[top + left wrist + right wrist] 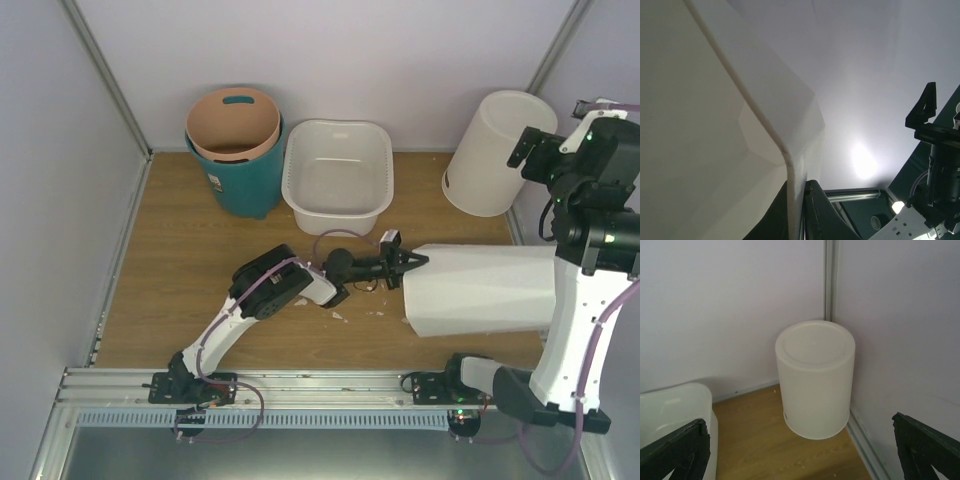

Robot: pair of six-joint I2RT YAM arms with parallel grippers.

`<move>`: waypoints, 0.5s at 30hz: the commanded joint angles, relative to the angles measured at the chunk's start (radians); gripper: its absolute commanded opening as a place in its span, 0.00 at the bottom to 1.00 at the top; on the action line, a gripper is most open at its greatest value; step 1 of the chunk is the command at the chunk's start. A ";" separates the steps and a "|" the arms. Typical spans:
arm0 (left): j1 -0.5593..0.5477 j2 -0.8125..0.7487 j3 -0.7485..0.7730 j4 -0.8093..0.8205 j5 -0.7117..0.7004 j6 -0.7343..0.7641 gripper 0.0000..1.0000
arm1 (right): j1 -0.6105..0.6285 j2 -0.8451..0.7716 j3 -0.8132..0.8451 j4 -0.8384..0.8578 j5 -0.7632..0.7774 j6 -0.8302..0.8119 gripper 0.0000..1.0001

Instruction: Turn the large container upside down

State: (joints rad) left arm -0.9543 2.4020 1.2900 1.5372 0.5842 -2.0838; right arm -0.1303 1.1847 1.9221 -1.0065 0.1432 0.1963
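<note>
A broad white rectangular tub with rounded corners stands right way up at the back of the wooden table (180, 290), close to the rear wall, its mouth facing the ceiling so that I look straight down onto its bare floor. Neither of my claws touches it. Just to its left stands a teal bin (238, 185) with a tan basket (233, 122) nested in its top; whether the two containers actually touch I cannot tell. Well to its right, in the back corner, a round white bin (497, 150) stands with its closed end uppermost. My left gripper (405, 263) is stretched out low across the middle of the table, in front of the tub and apart from it, and it is clenched on the rim of the large container, an octagonal white bin (485, 290) that lies on its side with its mouth turned toward that arm. From the left wrist I see the thin rim edge running down between my dark fingers (816, 212), one on each face of the wall. My right gripper (530, 150) hangs high at the right side, above the round bin, with nothing in it: its two jaws stand far apart at the bottom corners of the right wrist view, and between them I see the round bin, the floor and one white corner of the tub.
</note>
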 commanded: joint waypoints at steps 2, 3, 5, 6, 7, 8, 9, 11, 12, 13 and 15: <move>0.028 0.034 -0.019 0.311 0.064 0.000 0.01 | -0.002 0.112 0.158 -0.320 0.078 0.059 1.00; 0.035 0.036 -0.015 0.312 0.067 0.001 0.02 | -0.002 0.085 0.111 -0.323 0.062 0.088 1.00; 0.047 0.035 -0.014 0.311 0.073 0.007 0.07 | -0.002 0.034 0.035 -0.322 0.040 0.176 1.00; 0.052 0.035 -0.014 0.311 0.075 0.010 0.10 | -0.002 0.015 -0.004 -0.322 0.024 0.211 1.00; 0.056 0.038 -0.013 0.311 0.080 0.008 0.10 | -0.002 0.007 -0.042 -0.322 0.005 0.231 1.00; 0.060 0.043 -0.010 0.311 0.086 0.006 0.10 | -0.003 0.001 -0.086 -0.321 0.001 0.250 1.00; 0.062 0.045 -0.007 0.311 0.092 0.005 0.10 | -0.003 -0.005 -0.129 -0.320 -0.009 0.269 1.00; 0.069 0.050 -0.008 0.311 0.103 0.004 0.09 | 0.000 -0.019 -0.200 -0.317 -0.042 0.301 1.00; 0.072 0.049 -0.012 0.311 0.107 0.007 0.08 | 0.002 -0.037 -0.225 -0.305 -0.033 0.318 1.00; 0.074 0.049 -0.017 0.311 0.108 0.009 0.07 | 0.002 -0.063 -0.249 -0.286 -0.010 0.339 1.00; 0.078 0.051 -0.023 0.311 0.111 0.011 0.08 | 0.001 -0.119 -0.277 -0.250 0.040 0.376 1.00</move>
State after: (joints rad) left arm -0.8890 2.4042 1.3010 1.5364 0.6426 -2.0830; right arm -0.1291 1.1572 1.6939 -1.2930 0.1345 0.4564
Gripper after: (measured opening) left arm 0.078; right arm 0.997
